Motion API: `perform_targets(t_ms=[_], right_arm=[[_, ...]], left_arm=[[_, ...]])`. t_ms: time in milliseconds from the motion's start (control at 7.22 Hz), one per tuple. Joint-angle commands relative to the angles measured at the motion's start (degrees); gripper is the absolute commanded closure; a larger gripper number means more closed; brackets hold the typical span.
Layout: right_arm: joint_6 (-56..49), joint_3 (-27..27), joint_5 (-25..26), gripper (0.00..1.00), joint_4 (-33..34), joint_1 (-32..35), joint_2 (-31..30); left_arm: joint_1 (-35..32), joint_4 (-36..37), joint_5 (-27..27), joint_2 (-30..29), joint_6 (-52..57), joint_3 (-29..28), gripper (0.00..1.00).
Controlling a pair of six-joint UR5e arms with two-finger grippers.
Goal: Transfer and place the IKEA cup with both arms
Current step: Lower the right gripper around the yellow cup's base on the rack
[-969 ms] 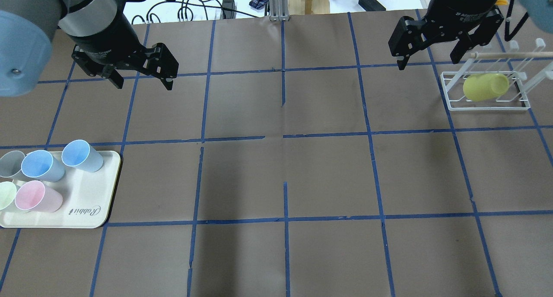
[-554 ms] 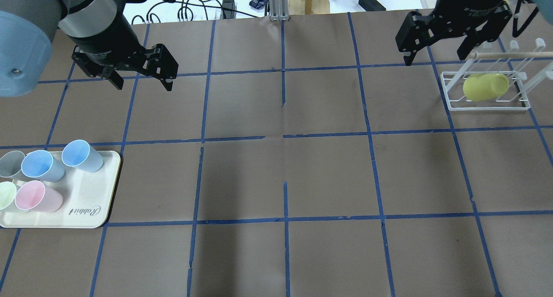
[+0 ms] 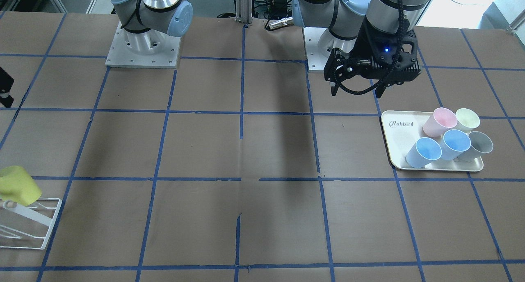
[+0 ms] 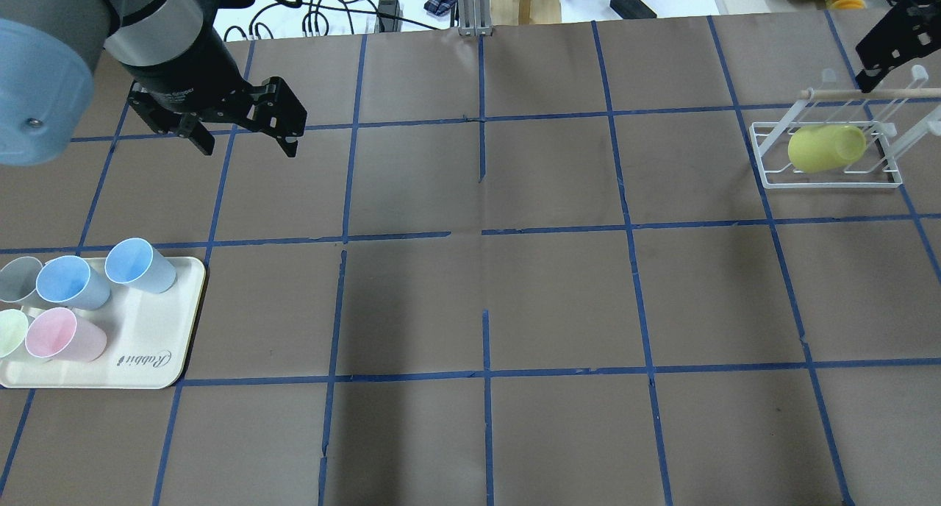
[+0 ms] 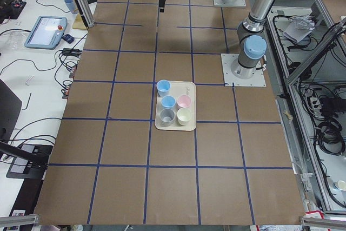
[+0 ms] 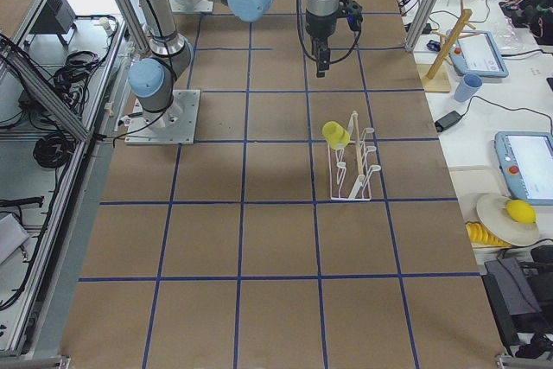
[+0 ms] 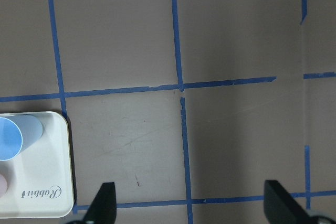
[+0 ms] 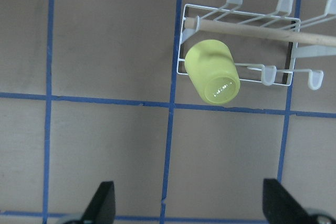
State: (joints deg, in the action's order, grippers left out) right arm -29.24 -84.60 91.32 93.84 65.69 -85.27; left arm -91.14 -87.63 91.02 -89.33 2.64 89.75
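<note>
The bright yellow IKEA cup (image 4: 827,149) lies on its side in a white wire rack (image 4: 768,153) at the table's far right. It also shows in the front view (image 3: 18,185), the right side view (image 6: 335,134) and the right wrist view (image 8: 212,72). My right gripper (image 8: 189,205) is open and empty, high above the table with the cup ahead of its fingers. In the overhead view only one of its fingers (image 4: 893,39) shows at the right edge. My left gripper (image 4: 248,147) is open and empty over the far left squares, also seen in the front view (image 3: 356,94).
A cream tray (image 4: 147,344) at the front left holds several upright pastel cups: two blue, one pink (image 4: 62,335), one pale green, one grey. A wooden dowel (image 4: 875,93) lies across the rack's top. Cables and devices lie beyond the table's far edge.
My right gripper has moved right and away, from left of the rack to the overhead view's top right edge. My left gripper has barely shifted. The cup has not moved.
</note>
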Motion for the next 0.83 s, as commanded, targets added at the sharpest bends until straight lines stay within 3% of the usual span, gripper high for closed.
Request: perform_targets(t_ms=[0,415,692], right_arm=[[-2.9,-5.2,-1.0,0.02,11.1,-2.1,4.9],[-3.7,-12.6,-4.1,0.02,23.7,-3.1,8.3],[-5.3,-15.1,-4.4,0.02,26.1,-4.4,8.6]], left_arm=[[0.0,0.0,-0.3,-0.1,0.0,0.1,0.0],[0.0,-0.9,-0.3,-0.1,-0.1,0.1,0.0],[0.0,-0.9,-0.8,0.2,0.0,0.1,0.0]])
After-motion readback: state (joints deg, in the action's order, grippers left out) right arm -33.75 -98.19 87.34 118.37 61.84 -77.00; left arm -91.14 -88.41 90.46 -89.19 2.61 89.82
